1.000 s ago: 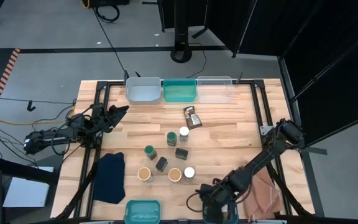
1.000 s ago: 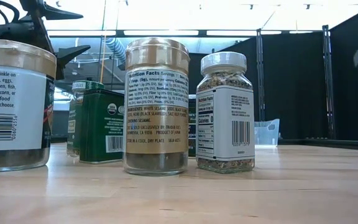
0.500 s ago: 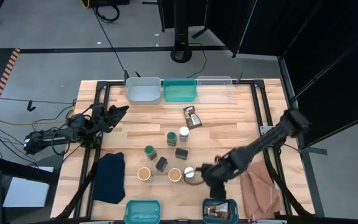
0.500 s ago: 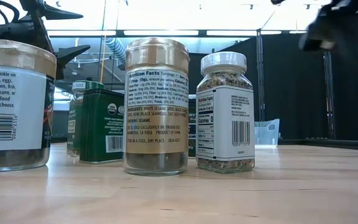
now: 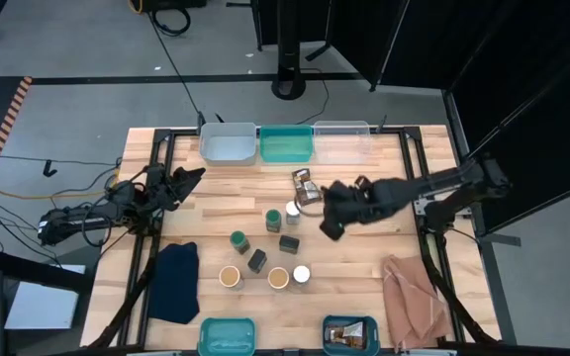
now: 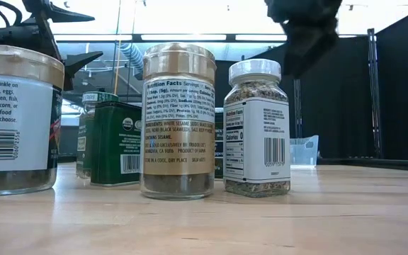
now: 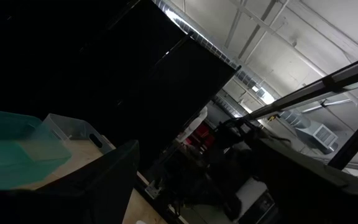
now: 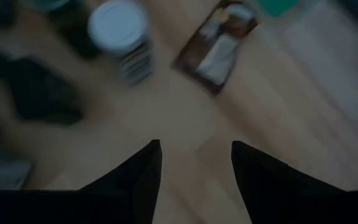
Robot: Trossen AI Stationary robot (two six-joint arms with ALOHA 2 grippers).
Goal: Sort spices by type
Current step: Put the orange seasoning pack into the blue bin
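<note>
Right tool (image 5: 331,210) hovers spread and empty beside the brown packet (image 5: 306,186), arm stretched across the table.

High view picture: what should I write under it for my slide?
Right gripper, fingers open, hovers beside the brown packet; left gripper waits.

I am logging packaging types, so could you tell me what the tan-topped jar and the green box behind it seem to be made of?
The tan-topped round jar looks like clear glass or plastic, its dark contents showing through. The green box looks like painted metal, with a glossy sheen.
</note>
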